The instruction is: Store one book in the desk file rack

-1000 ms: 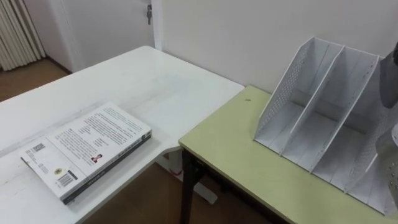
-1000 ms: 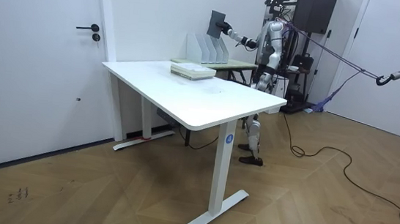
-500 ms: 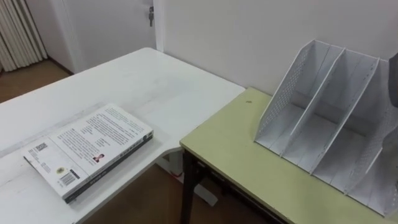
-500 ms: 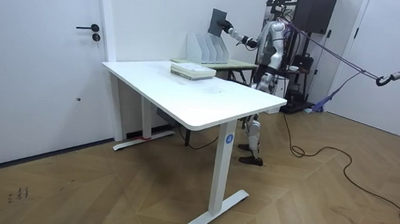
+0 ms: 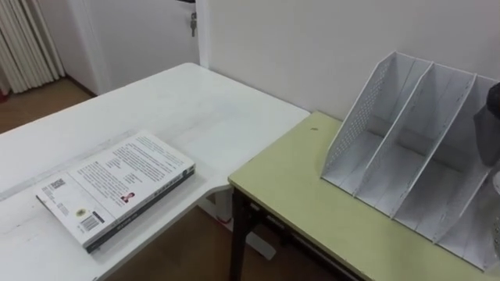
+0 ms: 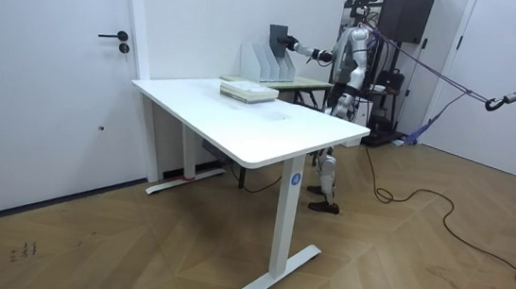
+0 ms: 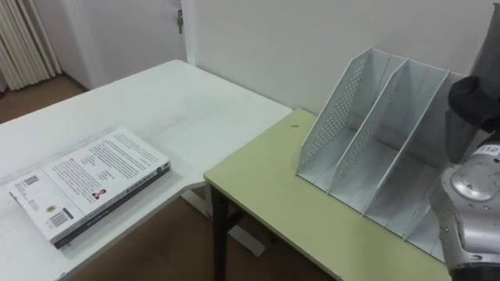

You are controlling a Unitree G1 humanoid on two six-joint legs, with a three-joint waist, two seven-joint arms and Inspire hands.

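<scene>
In the room view my right hand is stretched out over the white four-slot file rack and is shut on a dark book. The book is upright, just above the rack's rightmost slots. In the eye views the rack stands empty on the green desk, with my right hand dark at the right edge above it. A second book, pale cover up, lies flat on the white table.
The green desk butts against the white table's far corner, with the wall right behind the rack. I stand at the right of the green desk in the room view. A door is at the room view's left, and wood floor lies all round.
My right hand has lowered the dark book from higher up to just above the rack. The eye view has shifted slightly.
</scene>
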